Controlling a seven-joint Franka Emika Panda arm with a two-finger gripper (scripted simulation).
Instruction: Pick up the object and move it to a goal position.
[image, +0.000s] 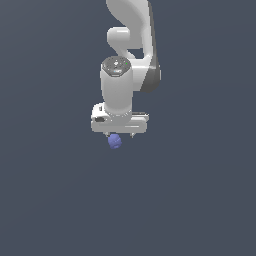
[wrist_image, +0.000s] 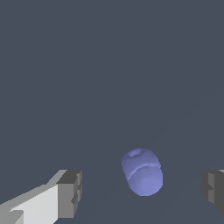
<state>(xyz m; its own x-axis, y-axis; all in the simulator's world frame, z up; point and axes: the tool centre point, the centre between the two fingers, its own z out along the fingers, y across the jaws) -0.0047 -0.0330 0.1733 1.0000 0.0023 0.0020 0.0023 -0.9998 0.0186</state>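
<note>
I have the claw (wrist_image: 141, 192) spread wide, straddling the blue-purple blob (wrist_image: 141, 171), pads (wrist_image: 70, 192) clear of it on both sides, nothing gripped. Blob (image: 114, 142) sits just under the white arm (image: 120, 90), off-centre between the pads. Not yet lined up for a pinch, I'd say.
</note>
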